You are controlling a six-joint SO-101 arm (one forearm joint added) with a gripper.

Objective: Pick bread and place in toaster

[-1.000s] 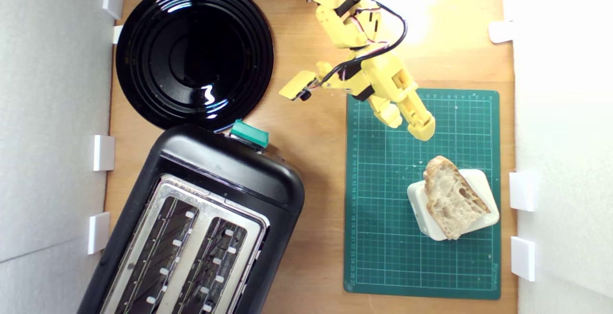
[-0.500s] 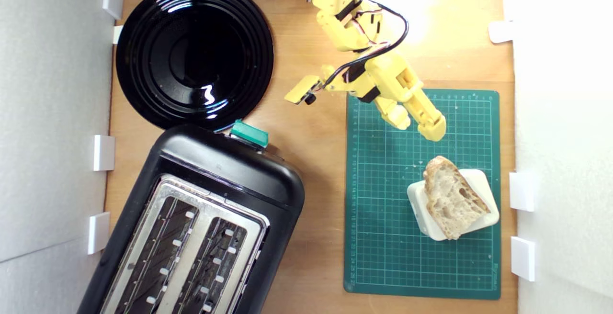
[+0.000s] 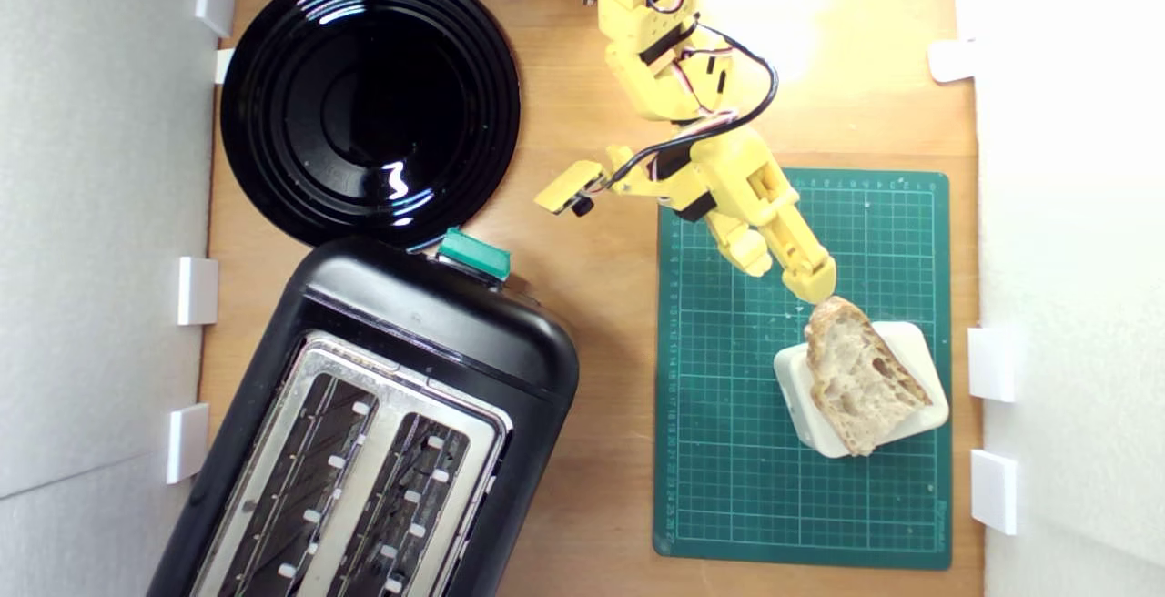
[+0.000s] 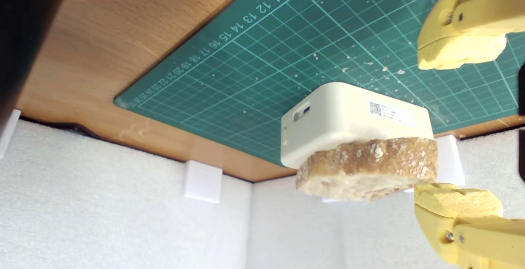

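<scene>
Bread (image 3: 858, 376) lying at lower right of the exterior view atop an off-white block (image 3: 917, 343) on the green mat (image 3: 728, 451), raised for access, with the gripper (image 3: 790, 274) spread wide beside its crust, toaster (image 3: 382, 433) lower left.

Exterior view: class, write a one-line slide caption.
Open yellow gripper nears the bread on its white block; toaster waits empty.

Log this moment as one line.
phase: approach | gripper: open, empty | wedge-shaped rustic bread slice: on off-white block, ungrasped | black two-slot toaster: slots empty
</scene>
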